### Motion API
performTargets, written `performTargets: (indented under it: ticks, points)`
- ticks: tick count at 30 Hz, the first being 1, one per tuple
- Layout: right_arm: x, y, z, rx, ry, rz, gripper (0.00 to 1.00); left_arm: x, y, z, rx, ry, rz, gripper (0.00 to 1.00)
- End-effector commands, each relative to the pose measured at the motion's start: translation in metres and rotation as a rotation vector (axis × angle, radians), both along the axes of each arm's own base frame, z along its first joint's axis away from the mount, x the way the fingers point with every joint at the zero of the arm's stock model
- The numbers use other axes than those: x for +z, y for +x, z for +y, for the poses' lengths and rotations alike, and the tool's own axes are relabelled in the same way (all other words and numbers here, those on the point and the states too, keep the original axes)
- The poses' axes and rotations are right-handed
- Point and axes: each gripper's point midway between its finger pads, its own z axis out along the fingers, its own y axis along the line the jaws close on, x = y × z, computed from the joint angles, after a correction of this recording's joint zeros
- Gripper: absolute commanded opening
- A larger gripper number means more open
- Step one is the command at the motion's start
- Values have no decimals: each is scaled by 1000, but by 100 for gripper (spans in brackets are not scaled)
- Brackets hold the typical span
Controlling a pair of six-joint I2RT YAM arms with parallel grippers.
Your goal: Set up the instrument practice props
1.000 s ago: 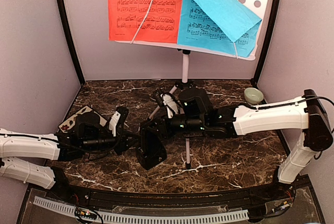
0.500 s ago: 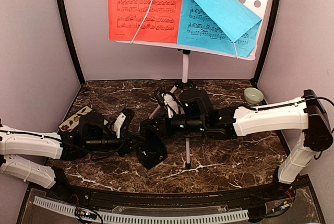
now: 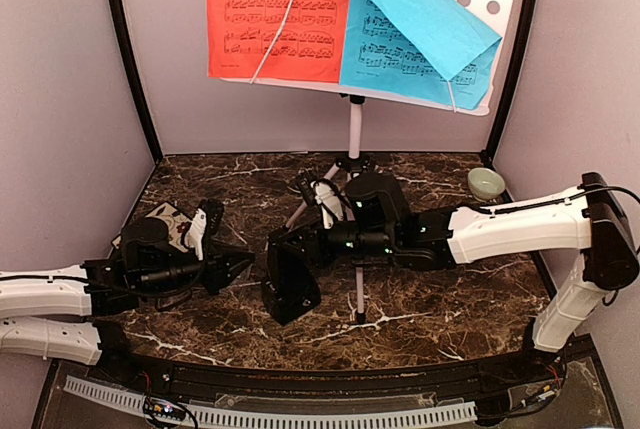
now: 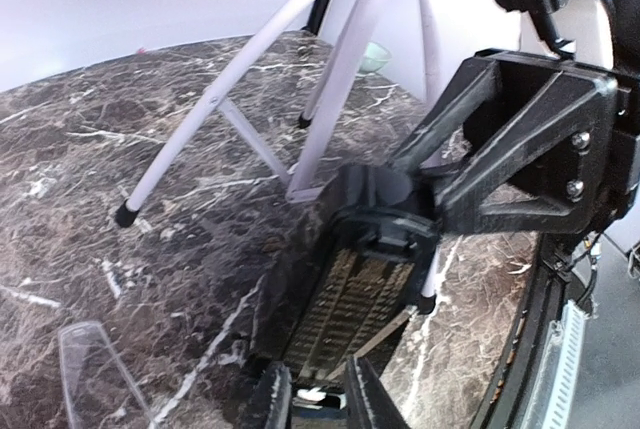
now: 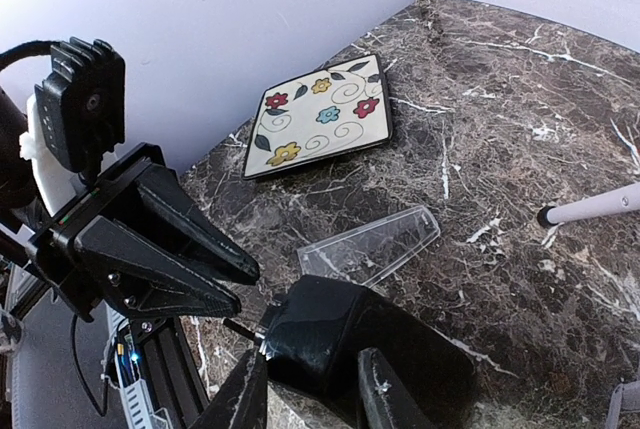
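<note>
Top external view: the right claw (image 3: 287, 249), reaching in from the right, is clamped on the upper end of the small black metronome (image 3: 290, 289), whose base is low at the marbled surface (image 3: 430, 299) just below that claw; whether the base rests flat cannot be told. The left claw (image 3: 243, 264) points at the metronome from the opposite side. Its tips are just short of the black casing, and its two fingers are a little apart with nothing between them. Behind the right claw rise the pole and tripod legs of the white music stand (image 3: 354, 129). The stand's perforated desk, high above both claws, carries the red sheet (image 3: 275, 14) and, beside it, the blue sheet (image 3: 410, 49), whose upper part is folded down over itself. The floral tile (image 3: 160, 221) lies just behind the left claw, partly hidden by that arm. The pale green bowl (image 3: 486, 183) sits well apart from both claws, beyond the right arm. Left wrist view: the metronome's scale face is turned toward the left claw, and the right claw's dark fingers grip its narrow top. Right wrist view: a clear plastic piece (image 5: 370, 244) lies flat on the surface ahead of the right claw, between the metronome and the tile, touching neither claw.
</note>
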Motion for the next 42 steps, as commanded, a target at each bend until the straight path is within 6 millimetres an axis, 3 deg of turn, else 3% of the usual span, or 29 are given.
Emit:
performTargets:
  ticks: [1, 5, 11, 18, 22, 27, 34, 42]
  points:
    - [-39, -11, -12, 15, -126, 30, 31, -13, -2, 10, 39, 27, 42, 30]
    - [-40, -11, -12, 16, -127, 29, 31, -16, -14, -1, -59, 24, 47, 54]
    - [-38, -10, -14, 12, -122, 19, 31, -13, -16, -14, -112, -11, 47, 81]
    - [-41, -13, -15, 23, -124, 14, 31, -8, 3, -20, -50, 15, 27, 81]
    - [-44, -13, -18, 20, -134, 6, 32, -11, 23, -9, 65, 55, 21, 76]
    - [-46, -14, -20, 28, -146, -8, 32, -15, 32, -3, 102, 70, 28, 72]
    - [-50, -17, -19, 40, -155, -15, 32, -27, 66, 30, 240, 85, 89, 62]
    - [-50, -17, -18, 48, -159, -22, 31, -25, 107, 60, 351, 138, 106, 61]
